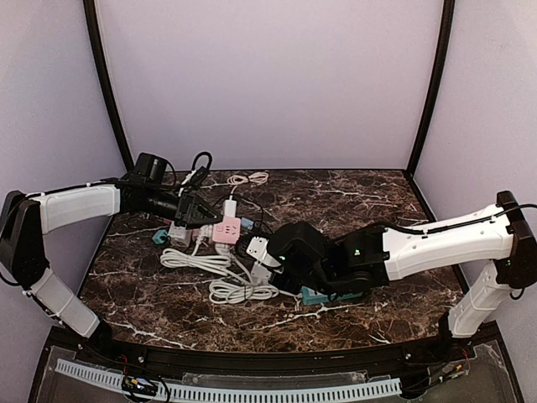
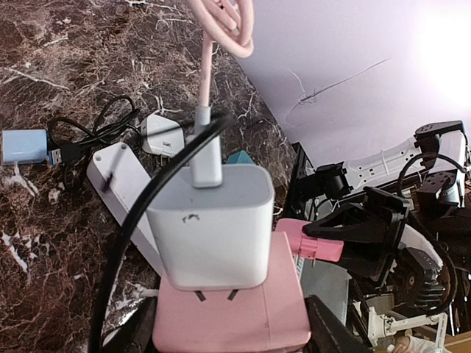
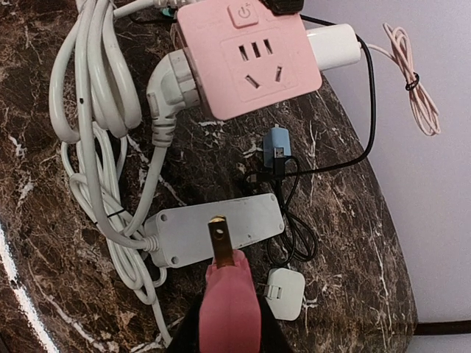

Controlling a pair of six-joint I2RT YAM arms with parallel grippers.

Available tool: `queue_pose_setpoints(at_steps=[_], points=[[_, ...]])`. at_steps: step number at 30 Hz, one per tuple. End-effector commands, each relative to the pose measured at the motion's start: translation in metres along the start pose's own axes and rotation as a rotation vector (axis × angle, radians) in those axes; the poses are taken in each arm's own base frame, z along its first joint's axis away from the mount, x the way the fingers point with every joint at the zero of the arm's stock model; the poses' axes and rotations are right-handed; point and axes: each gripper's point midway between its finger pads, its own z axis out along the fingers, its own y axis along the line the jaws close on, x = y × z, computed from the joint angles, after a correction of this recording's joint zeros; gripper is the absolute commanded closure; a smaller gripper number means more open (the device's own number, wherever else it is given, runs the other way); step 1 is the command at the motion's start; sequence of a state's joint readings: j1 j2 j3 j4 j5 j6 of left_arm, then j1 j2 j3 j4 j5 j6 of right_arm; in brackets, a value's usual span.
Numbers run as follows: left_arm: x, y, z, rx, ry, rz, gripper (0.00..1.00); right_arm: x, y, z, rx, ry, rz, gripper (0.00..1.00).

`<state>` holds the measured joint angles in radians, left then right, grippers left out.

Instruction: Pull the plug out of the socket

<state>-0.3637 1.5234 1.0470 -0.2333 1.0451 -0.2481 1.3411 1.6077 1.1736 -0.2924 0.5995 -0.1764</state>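
A pink socket cube point(image 3: 246, 51) is held up above the marble table point(image 1: 377, 193); it also shows in the top view point(image 1: 226, 228) and the left wrist view point(image 2: 228, 312). My left gripper point(image 2: 228, 334) is shut on its sides, at left centre in the top view point(image 1: 201, 217). A white charger point(image 2: 210, 224) on a pink cable point(image 2: 221, 29) is plugged into one face, and a white angled plug point(image 3: 173, 88) into another. My right gripper point(image 3: 229, 327) is shut on a pink plug point(image 3: 228, 301). Its brass prongs point(image 3: 219, 239) are bare, clear of the cube. That plug also shows in the left wrist view point(image 2: 316, 244).
A white power strip point(image 3: 217, 228) lies face down under the pink plug, its thick white cord point(image 3: 96, 110) coiled to the left. A small white charger point(image 3: 285, 293), a blue adapter point(image 3: 278, 143) on a black cable and a coiled pink cable point(image 3: 412, 73) lie around.
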Motion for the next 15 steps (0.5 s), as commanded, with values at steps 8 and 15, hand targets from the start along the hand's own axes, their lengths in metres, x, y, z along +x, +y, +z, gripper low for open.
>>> queue_pose_setpoints(at_steps=[8,15], points=[[-0.015,-0.02,-0.004,0.029,-0.037,0.077,0.93,-0.011,-0.033,-0.014,0.051,-0.032,0.139,1.0],[-0.019,-0.026,-0.013,-0.021,-0.066,0.143,0.93,0.024,-0.081,-0.006,0.011,0.004,0.444,1.0]])
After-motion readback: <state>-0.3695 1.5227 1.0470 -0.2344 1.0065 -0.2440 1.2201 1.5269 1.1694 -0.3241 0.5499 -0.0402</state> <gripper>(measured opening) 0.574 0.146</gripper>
